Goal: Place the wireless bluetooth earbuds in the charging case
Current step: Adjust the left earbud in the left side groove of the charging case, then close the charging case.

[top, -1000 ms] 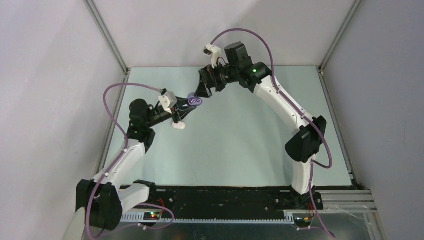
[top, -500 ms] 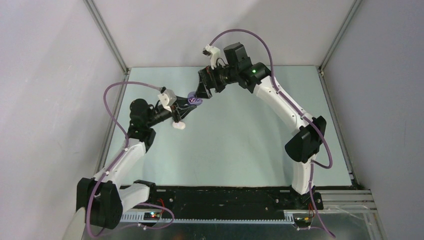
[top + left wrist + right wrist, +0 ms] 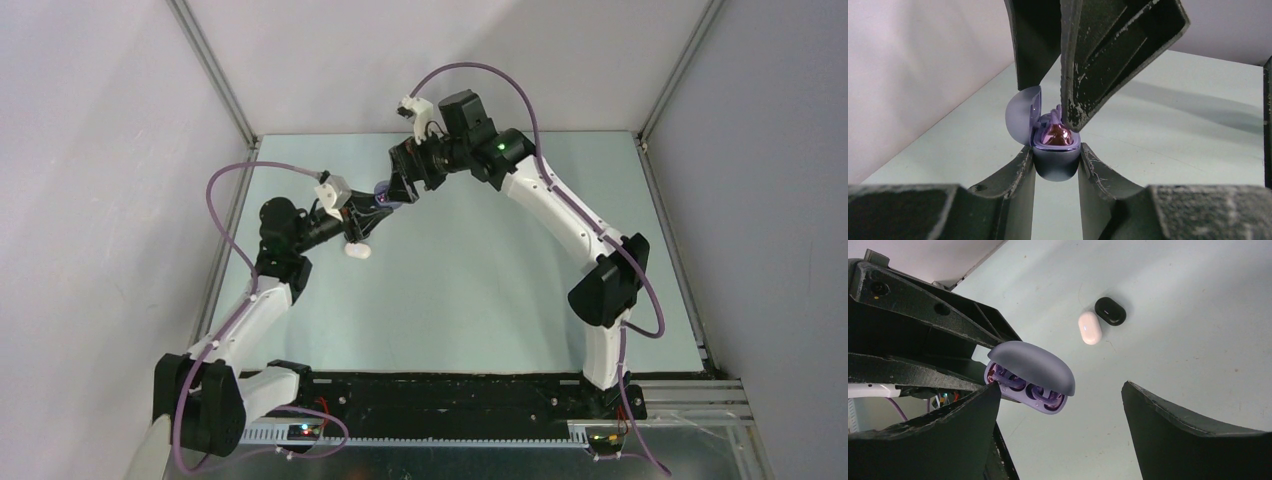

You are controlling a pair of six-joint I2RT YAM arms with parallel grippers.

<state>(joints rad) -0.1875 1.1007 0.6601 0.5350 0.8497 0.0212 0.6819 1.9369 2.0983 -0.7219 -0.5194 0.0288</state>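
My left gripper (image 3: 1055, 150) is clamped on the dark lower shell of the charging case (image 3: 1055, 170), one finger on each side, holding it up off the table (image 3: 1198, 115). The case's lid (image 3: 1022, 116) stands open on the side away from my right arm. The purple earbuds (image 3: 1015, 382) lie in the wells of the case, side by side under the lid's edge.

My right gripper (image 3: 1063, 389) is spread wide and holds nothing. One of its fingers (image 3: 1098, 55) comes down over the case's open mouth, its tip right at a bud. I cannot tell whether it touches. That finger and the raised lid crowd the opening from both sides. The other finger hangs behind the lid.

On the table, well apart from the charging case, a white case (image 3: 1090, 328) and a black case (image 3: 1110, 311) lie just beside each other.

Against a second ago, the charging case has stayed nearly in place with my left gripper. My right gripper has kept its place over the case. The white case has not moved.
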